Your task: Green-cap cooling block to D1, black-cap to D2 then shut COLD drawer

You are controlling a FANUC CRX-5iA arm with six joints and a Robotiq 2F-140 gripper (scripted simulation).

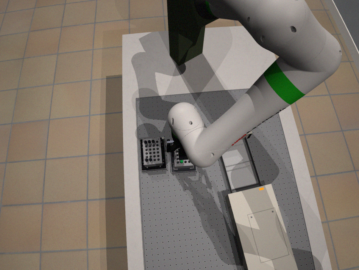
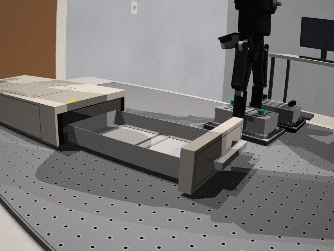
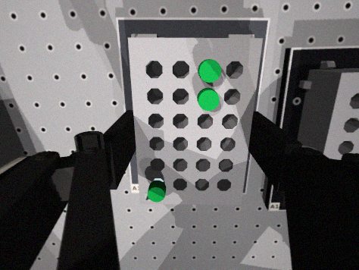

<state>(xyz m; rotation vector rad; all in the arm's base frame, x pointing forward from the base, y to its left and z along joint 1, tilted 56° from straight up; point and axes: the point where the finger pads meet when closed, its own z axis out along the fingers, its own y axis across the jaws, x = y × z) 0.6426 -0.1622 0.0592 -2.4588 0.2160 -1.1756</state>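
The grey block with green-capped tubes (image 1: 189, 165) (image 2: 259, 123) (image 3: 189, 133) sits flat on the dark plate of slot D1 (image 2: 267, 138) (image 3: 189, 28). Two green caps (image 3: 209, 85) stand in its far rows and one green cap (image 3: 156, 190) in the near left corner bore. My gripper (image 2: 248, 108) (image 3: 191, 127) straddles this block, its fingers pressed against the two long sides. The block with black-capped tubes (image 1: 152, 152) (image 2: 283, 109) (image 3: 348, 114) sits on slot D2 beside it. The drawer (image 1: 254, 165) (image 2: 127, 151) of the cooler COLD (image 1: 261, 220) (image 2: 40, 94) stands pulled out and empty. The orange lamp (image 1: 261, 189) (image 2: 70, 100) is lit.
The drawer's front panel and handle (image 2: 229, 156) stick out close to slot D1. The arm's elbow (image 1: 188, 127) hides much of the D1 block from above. A side table with a monitor (image 2: 315, 35) stands behind the deck.
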